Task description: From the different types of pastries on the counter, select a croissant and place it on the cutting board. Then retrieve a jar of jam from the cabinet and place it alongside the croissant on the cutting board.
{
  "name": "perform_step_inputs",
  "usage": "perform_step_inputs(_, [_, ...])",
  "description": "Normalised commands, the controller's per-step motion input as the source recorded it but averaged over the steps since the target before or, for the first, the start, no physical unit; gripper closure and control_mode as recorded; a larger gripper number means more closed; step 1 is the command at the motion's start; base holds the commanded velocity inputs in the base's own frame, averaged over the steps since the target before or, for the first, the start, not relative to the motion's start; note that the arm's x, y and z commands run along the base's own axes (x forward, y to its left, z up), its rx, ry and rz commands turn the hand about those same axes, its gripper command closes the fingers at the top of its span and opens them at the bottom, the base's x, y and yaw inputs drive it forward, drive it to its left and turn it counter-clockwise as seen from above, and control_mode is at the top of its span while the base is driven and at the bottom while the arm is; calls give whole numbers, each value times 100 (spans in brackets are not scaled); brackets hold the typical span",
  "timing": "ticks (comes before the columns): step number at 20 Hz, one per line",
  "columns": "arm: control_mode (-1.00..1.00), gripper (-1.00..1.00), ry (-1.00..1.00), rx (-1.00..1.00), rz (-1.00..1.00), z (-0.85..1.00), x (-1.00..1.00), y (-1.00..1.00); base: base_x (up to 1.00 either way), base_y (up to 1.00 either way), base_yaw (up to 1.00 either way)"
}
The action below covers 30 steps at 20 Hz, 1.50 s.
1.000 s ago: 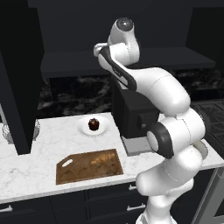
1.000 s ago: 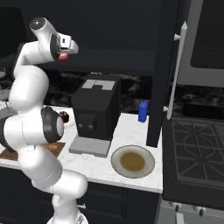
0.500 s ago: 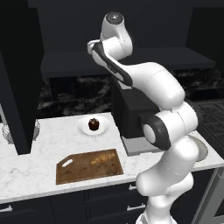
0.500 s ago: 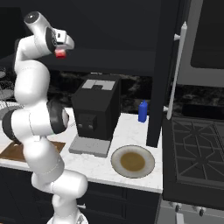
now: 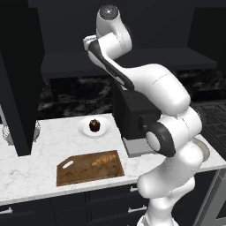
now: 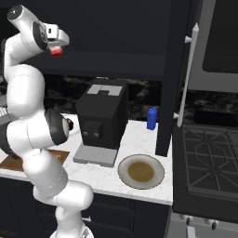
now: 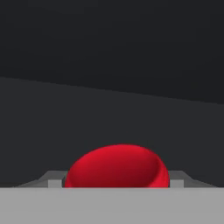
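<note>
Gripper raised high at the dark cabinet, jaws clenched on the red-lidded jar of jam. Croissant lying on the cutting board; cupcake behind on a white plate.

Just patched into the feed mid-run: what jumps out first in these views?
The arm is stretched high toward the dark cabinet, and the gripper up there is shut on the red-lidded jar of jam. Below, the croissant already lies on the cutting board, while the chocolate cupcake sits on its plate further back on the counter.
</note>
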Motion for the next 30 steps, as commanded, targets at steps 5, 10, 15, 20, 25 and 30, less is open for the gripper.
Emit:
perform_step_inputs(5, [-100, 100, -50, -2, 20, -2, -100, -21, 0, 0, 0])
perform_step_inputs(10, [-100, 100, -11, 23, 0, 17, -100, -6, 0, 0, 0])
perform_step_inputs(15, [-100, 100, 0, 32, 0, 11, -100, -17, 0, 0, 0])
perform_step_inputs(20, [-100, 100, -14, 31, 0, 46, -100, -1, 0, 0, 0])
perform_step_inputs(25, [-100, 100, -1, 30, 0, 42, -100, 0, 0, 0, 0])
perform_step_inputs(30, [-100, 100, 9, 11, 0, 8, -83, 0, 0, 0, 0])
